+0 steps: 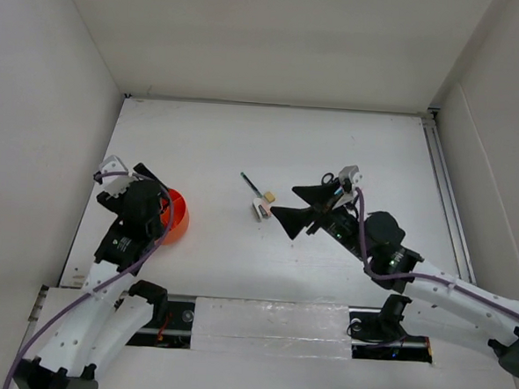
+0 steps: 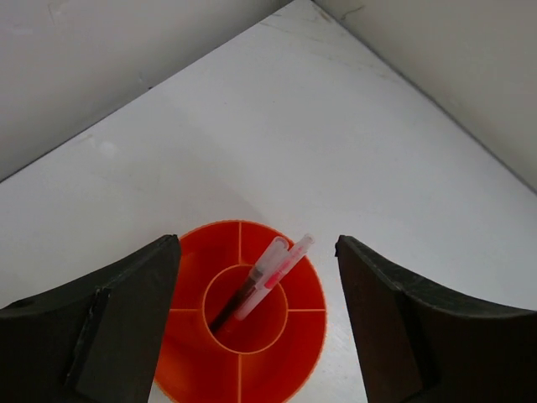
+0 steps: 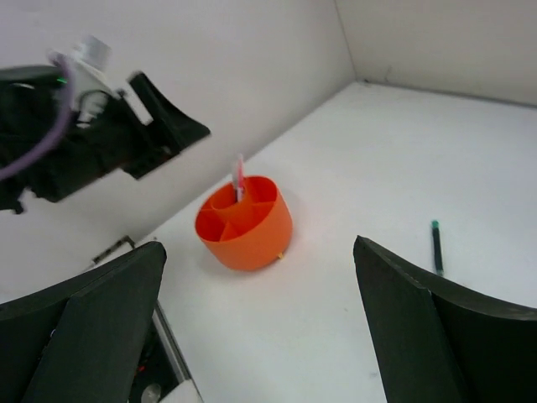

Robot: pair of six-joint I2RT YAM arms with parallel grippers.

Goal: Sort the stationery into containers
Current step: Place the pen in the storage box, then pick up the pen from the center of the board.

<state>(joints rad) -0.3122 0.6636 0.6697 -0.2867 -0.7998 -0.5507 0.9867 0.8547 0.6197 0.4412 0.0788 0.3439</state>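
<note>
1. Jaws of the left gripper (image 2: 256, 252) stand apart with nothing between them; it hovers directly over the orange cup (image 2: 294, 336).
2. The right gripper (image 1: 282, 200) is spread wide and also empty, poised mid-table near the loose items.
3. In the cup's round middle compartment, a red pen (image 2: 285, 264) and a dark pen (image 2: 239, 302) lean together. The outer compartments that show look bare.
4. The cup sits at the left side of the table (image 1: 245, 141), close to the left wall.
5. Still out on the table are a thin dark pen (image 1: 250, 184) and, just beside it, a small yellowish piece (image 1: 262, 210) that looks like an eraser and a white-and-pink one that looks like a small stapler.
6. Judgement: sorting has begun but is far from done, with two pens in and at least three items left. Anything hidden beneath the right arm cannot be counted.
</note>
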